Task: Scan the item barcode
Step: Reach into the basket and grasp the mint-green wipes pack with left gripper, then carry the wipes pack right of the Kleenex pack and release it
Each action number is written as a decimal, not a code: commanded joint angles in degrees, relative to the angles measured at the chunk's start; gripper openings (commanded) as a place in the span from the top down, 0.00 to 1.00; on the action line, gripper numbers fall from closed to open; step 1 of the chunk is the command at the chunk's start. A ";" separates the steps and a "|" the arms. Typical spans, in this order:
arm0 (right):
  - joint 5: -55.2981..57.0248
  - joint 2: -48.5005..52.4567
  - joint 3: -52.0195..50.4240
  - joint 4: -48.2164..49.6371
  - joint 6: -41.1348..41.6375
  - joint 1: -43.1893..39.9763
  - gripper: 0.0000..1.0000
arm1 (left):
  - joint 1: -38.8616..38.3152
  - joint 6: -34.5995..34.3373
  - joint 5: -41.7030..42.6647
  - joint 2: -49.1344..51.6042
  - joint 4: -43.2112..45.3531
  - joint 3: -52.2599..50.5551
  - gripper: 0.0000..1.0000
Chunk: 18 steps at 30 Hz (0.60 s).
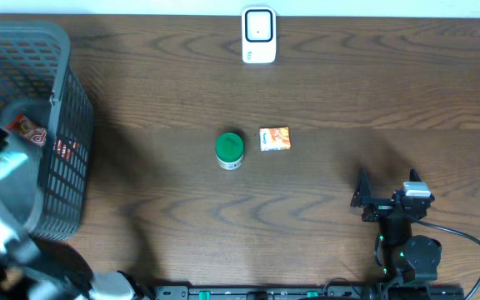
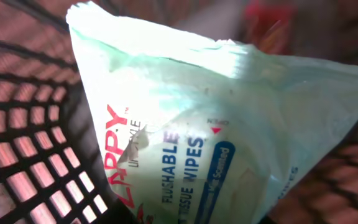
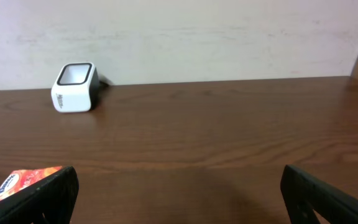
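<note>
Looking like a mock shop checkout. White barcode scanner [image 1: 258, 35] standing at the far edge of a wood-grain table [image 1: 373, 83]; grey mesh shopping basket [image 1: 73, 108] under a wipes pack [image 2: 197, 143] held in the left gripper; green-lidded tub [image 1: 229, 150] and orange packet [image 1: 275, 138] lying loose mid-table.

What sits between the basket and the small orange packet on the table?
A green-lidded round container stands between the basket and the orange packet, close beside the packet. The rest of that stretch is bare wood. The overhead view shows it.

A wipes pack [image 2: 197, 124] is held in the left gripper over the basket [image 1: 67, 108], far left. The jar [image 1: 229, 150] sits just left of the carton [image 1: 275, 138], with the scanner [image 1: 258, 35] behind.
</note>
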 commanded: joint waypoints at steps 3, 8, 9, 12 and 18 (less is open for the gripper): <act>0.33 -0.37 -0.07 -0.20 -0.26 0.42 0.01 | 0.09 -0.09 12.96 -13.00 0.52 2.10 0.71; 0.33 -0.37 -0.07 -0.20 -0.26 0.42 0.01 | -1.95 -0.09 21.97 -21.05 0.00 2.10 0.71; 0.33 -0.37 -0.07 -0.20 -0.26 0.42 0.01 | -2.93 -0.07 23.43 -22.32 -0.15 2.10 0.71; 0.33 -0.37 -0.07 -0.20 -0.26 0.42 0.01 | -7.39 -0.07 24.46 -25.20 -0.68 2.10 0.71; 0.33 -0.37 -0.07 -0.20 -0.26 0.42 0.01 | -21.16 -0.11 24.44 -26.05 -1.01 1.18 0.71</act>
